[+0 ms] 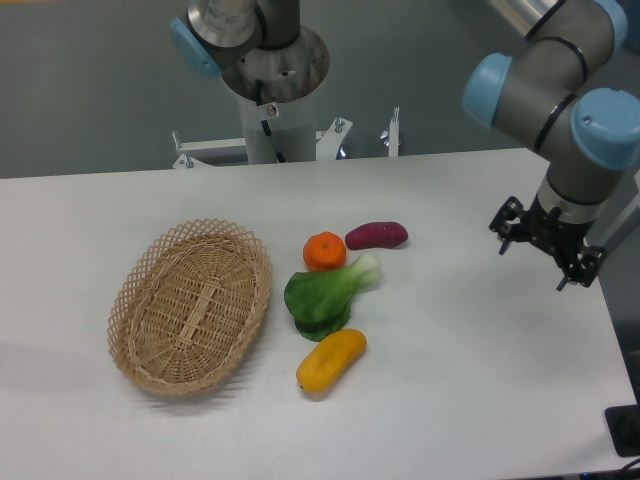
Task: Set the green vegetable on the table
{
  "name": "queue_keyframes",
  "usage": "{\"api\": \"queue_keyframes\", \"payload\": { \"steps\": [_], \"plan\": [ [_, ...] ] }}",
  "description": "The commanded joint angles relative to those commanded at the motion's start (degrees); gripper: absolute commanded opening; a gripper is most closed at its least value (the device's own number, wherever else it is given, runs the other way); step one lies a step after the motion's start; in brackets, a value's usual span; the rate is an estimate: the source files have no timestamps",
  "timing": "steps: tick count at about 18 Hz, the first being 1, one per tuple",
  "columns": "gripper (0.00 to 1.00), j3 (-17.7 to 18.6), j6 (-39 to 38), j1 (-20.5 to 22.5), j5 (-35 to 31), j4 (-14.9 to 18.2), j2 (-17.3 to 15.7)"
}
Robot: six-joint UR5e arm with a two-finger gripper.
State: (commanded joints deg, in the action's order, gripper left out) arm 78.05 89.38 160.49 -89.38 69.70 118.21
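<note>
White table (470,380) holds the green vegetable (325,292); claw (542,256) spread apart, empty, arm cropped.

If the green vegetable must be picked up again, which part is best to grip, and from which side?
Probably the pale stalk end of the green vegetable, coming from above. It looks narrower and firmer than the broad flat leaves, and it points free toward the right. The orange fruit sits close behind, so the open claw should close across the stalk.
</note>
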Motion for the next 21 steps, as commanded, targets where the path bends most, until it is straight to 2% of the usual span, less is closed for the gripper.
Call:
{"api": "queue_keyframes", "payload": {
  "steps": [21],
  "plan": [
    [1.0,0.0,0.1,0.9,-0.1,-0.1,0.2]
  ]
}}
